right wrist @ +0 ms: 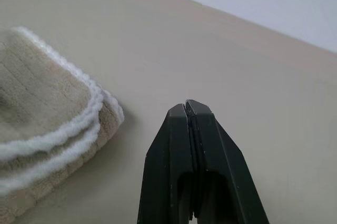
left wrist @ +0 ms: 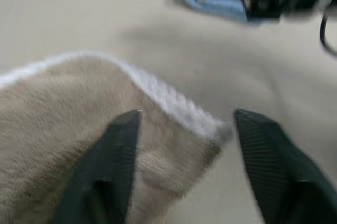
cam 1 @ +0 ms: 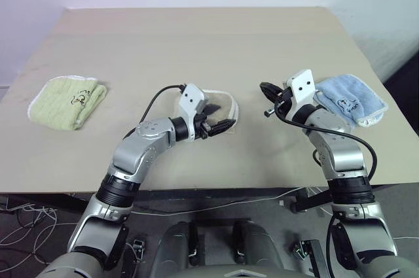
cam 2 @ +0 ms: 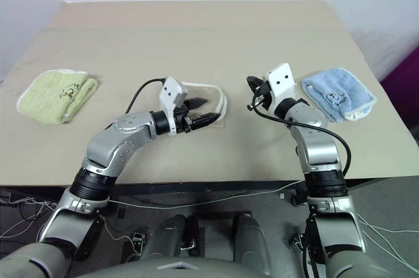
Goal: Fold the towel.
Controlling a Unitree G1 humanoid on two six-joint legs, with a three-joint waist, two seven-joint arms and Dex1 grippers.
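Towel status: the beige terry towel with white corded edging [cam 2: 208, 104] sits near the middle of the tan desk [cam 1: 196, 36], already doubled over into a small stack. The right wrist view shows at least three white edges layered at one corner.

The left tool [cam 2: 198, 118] is right over the near side of it with its two black fingers [left wrist: 113, 161] spread wide, nothing pinched. A folded corner lies between and under them. The right tool [cam 2: 254, 98] hangs just off the towel's right side, closed tight on nothing.

My guess is the fold has just been laid down and let go. To do this bit well, I'd lift the open left tool straight up and away so a finger doesn't snag the corded edge and drag the top layer off. If the corner looks puffy, a light press flat would tidy it.

Room-wise it's easy. Lots of bare desk behind the towel and on both sides. A light-green folded cloth [cam 1: 69, 99] lies well off to the left and a light-blue folded cloth [cam 1: 350, 99] sits just beyond the right tool, so I'd watch the right arm swinging outward. The desk's front edge is close to both arms.
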